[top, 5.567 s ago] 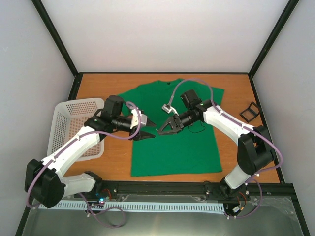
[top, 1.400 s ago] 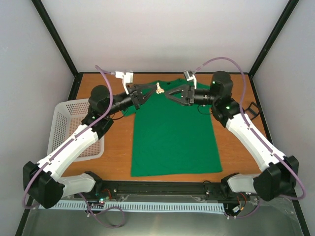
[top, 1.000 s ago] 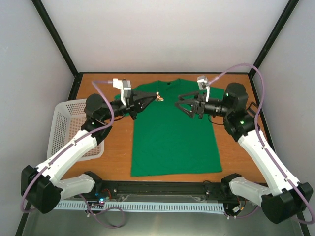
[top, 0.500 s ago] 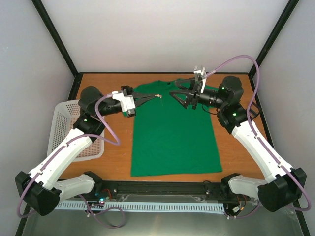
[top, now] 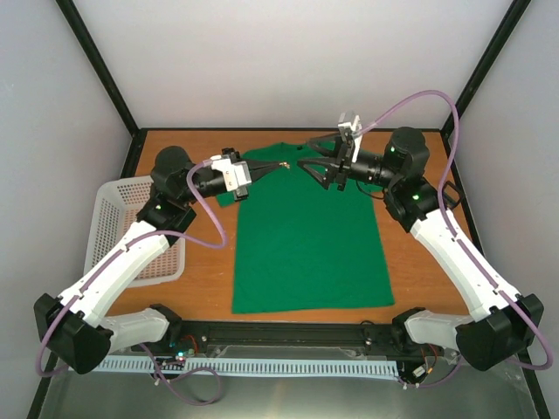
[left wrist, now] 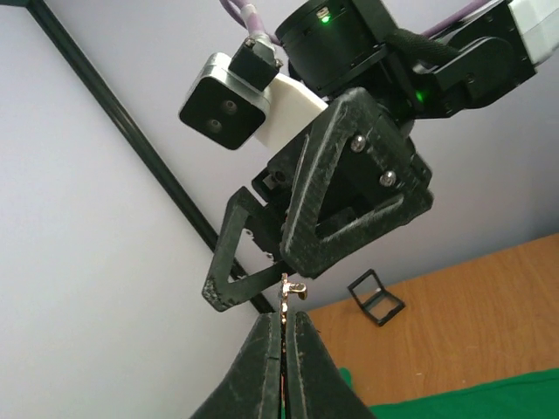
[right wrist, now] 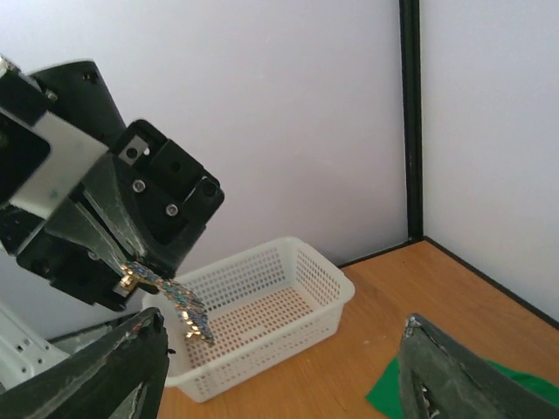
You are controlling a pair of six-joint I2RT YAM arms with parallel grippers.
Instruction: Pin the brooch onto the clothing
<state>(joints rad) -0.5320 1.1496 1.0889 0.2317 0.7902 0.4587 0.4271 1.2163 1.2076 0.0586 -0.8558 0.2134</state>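
The green T-shirt (top: 310, 236) lies flat on the wooden table. My left gripper (top: 272, 165) is raised above the shirt's collar area and is shut on the small glittery brooch (top: 282, 163). In the left wrist view the fingers (left wrist: 262, 349) pinch the brooch (left wrist: 286, 295) edge-on, its tip sticking out above them. My right gripper (top: 314, 168) is open and empty and faces the left one a short gap away. In the right wrist view the brooch (right wrist: 175, 305) hangs from the left gripper (right wrist: 131, 236), just beside my own left fingertip (right wrist: 122, 367).
A white mesh basket (top: 122, 231) stands at the table's left edge; it also shows in the right wrist view (right wrist: 262, 323). A small black square frame box (top: 444, 197) lies at the right edge, and it shows in the left wrist view (left wrist: 377, 298). Black frame posts stand at the back corners.
Both arms have lifted off the shirt's middle and moved to the collar end. The left gripper keeps the brooch; the right gripper is now slightly farther from it, still open.
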